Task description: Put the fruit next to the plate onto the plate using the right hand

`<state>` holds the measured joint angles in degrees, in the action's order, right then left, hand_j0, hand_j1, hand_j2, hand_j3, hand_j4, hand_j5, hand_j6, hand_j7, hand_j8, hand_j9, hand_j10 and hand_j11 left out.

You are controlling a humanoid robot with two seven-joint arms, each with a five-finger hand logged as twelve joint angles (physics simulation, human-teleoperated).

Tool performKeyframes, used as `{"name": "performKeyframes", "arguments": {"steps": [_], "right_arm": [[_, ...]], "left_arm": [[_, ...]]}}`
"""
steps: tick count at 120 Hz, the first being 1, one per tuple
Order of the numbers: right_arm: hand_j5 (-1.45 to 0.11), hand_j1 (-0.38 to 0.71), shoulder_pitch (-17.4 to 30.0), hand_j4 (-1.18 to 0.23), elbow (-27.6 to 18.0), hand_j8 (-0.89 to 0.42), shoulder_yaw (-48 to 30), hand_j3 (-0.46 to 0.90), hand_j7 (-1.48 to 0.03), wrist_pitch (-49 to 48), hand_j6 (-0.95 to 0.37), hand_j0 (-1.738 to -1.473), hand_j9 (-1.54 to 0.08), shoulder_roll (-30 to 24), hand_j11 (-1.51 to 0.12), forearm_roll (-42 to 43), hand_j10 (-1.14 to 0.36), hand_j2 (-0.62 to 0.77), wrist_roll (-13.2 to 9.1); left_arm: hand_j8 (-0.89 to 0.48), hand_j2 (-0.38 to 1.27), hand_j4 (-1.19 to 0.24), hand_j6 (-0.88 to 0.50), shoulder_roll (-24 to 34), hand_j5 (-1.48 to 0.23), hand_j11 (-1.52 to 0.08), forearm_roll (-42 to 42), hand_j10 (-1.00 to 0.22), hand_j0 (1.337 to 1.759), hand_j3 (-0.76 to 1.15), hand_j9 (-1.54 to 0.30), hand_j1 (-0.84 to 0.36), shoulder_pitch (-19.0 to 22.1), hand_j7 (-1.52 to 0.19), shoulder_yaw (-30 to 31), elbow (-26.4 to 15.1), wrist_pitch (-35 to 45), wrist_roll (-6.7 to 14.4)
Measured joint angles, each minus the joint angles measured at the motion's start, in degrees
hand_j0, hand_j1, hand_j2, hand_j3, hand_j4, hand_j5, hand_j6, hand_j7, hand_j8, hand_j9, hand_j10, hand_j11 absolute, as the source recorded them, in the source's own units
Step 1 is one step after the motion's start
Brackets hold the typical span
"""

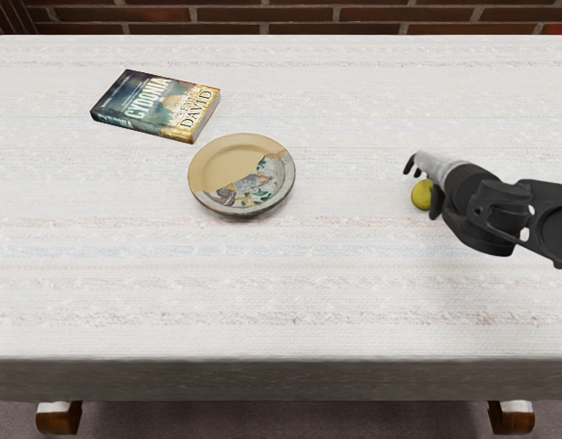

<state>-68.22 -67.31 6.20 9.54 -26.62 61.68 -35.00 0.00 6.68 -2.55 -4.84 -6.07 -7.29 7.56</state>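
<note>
Yellow-green round fruit (420,194) sits well apart from the tan ceramic plate (221,161). The black right hand (435,181) is against it; I cannot tell whether it grips.

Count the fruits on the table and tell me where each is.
1. A yellow fruit lies on the table, right of the plate, at the right hand, which could hide another.

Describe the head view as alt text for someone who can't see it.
The robot's right hand, reaching in from the right edge, is at a small yellow fruit on a white table. Well to the left sits a tan patterned plate, with a book lying beyond it.
</note>
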Motion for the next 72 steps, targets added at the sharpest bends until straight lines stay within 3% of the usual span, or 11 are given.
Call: {"name": "performKeyframes", "arguments": {"steps": [58, 72], "right_arm": [[-0.61, 0.22, 1.4, -0.49, 0.0, -0.43, -0.3, 0.00, -0.62, 0.9, -0.48, -1.658, -0.62, 0.3, -0.62, -0.2, -0.49, -0.09, 0.0], [-0.69, 0.24, 1.5, -0.56, 0.0, -0.42, -0.3, 0.00, -0.70, 0.9, -0.47, -1.655, -0.70, 0.2, -0.70, -0.2, -0.55, -0.03, 0.0]], "left_arm": [[-0.01, 0.00, -0.01, -0.01, 0.0, -0.01, -0.01, 0.0, -0.01, 1.658, 0.00, -0.01, 0.34, 0.0, -0.01, 0.0, 0.0, 0.0, 0.0], [-0.01, 0.00, -0.01, -0.01, 0.0, -0.01, -0.01, 0.0, -0.01, 1.658, 0.00, -0.01, 0.34, 0.0, -0.01, 0.0, 0.0, 0.0, 0.0]]}}
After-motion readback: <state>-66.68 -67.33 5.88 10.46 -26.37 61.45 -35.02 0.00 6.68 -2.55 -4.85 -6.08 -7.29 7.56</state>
